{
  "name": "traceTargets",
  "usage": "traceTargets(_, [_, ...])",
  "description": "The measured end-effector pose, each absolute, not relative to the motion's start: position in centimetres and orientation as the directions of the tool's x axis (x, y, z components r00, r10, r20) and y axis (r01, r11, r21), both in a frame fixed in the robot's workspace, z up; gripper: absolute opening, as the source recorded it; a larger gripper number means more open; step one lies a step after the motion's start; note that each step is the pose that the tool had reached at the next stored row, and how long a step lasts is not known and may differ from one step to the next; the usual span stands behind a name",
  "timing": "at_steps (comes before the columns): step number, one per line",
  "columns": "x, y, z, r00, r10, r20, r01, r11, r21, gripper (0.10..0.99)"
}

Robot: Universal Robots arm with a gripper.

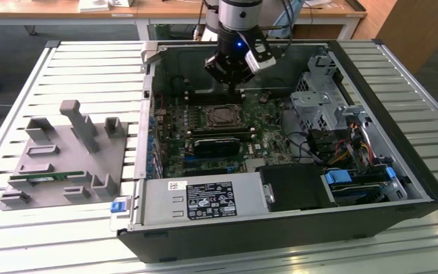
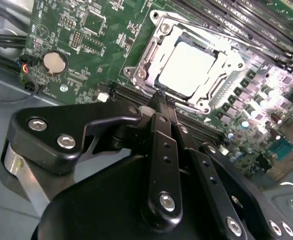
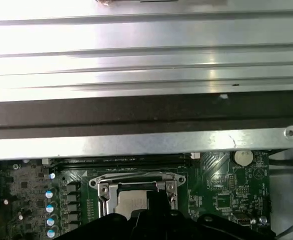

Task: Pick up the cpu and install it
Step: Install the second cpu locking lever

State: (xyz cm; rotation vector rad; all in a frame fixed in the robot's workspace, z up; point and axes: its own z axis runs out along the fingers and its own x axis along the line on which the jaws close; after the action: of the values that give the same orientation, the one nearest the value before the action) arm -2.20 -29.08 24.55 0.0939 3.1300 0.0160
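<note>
Chip already sits in the socket; gripper clenched shut and empty just above it. Install step looks finished; socket frame looks unlatched.

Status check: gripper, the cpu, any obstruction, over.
Black gripper shut, empty, above the motherboard. Square silver-grey cpu seated in its metal socket frame. Nothing between them.

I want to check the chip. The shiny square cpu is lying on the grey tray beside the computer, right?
Not quite. The shiny square cpu is not on the grey tray; it sits in the metal socket frame on the green board inside the computer, as the second wrist view shows. The gripper hangs just beside it.
</note>
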Motion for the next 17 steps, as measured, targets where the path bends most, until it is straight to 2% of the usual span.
traceTargets(17, [-2.2, -32.6, 24.2, -0.998, 0.06, -0.009, 0.06, 0.998, 0.022, 0.106])
